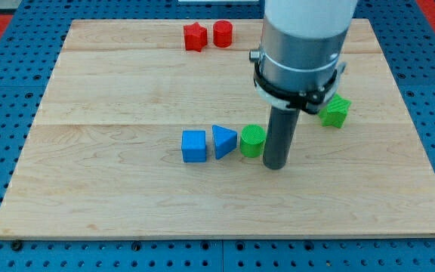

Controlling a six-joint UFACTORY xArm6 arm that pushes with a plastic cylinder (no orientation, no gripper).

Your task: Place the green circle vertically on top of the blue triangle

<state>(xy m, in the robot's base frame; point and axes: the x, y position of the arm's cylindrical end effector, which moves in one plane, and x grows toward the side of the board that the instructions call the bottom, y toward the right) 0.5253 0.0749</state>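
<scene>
My tip (275, 165) rests on the wooden desk (112, 189), just to the view's right of the green circle (252, 140), close enough that the two look to be touching, though the rod's dark body hides the exact line of contact. The tool is only a straight rod with no jaws to open or close, so it grips nothing; it stands upright beneath the wide grey housing of the arm.

The green circle sits near the middle of the desk, immediately to the view's right of the blue triangle (223, 141), the two almost meeting edge to edge. The triangle's point faces the circle. To the view's left of the triangle, just beside it, lies the blue square block (194, 146), so the three pieces form a short row running across the view.

A second green block (336, 110), of an irregular, starlike outline, lies toward the view's right, partly behind the arm's housing. Near the view's top edge, two red blocks stand side by side: an angular one (195, 36) and a round one (223, 33).
</scene>
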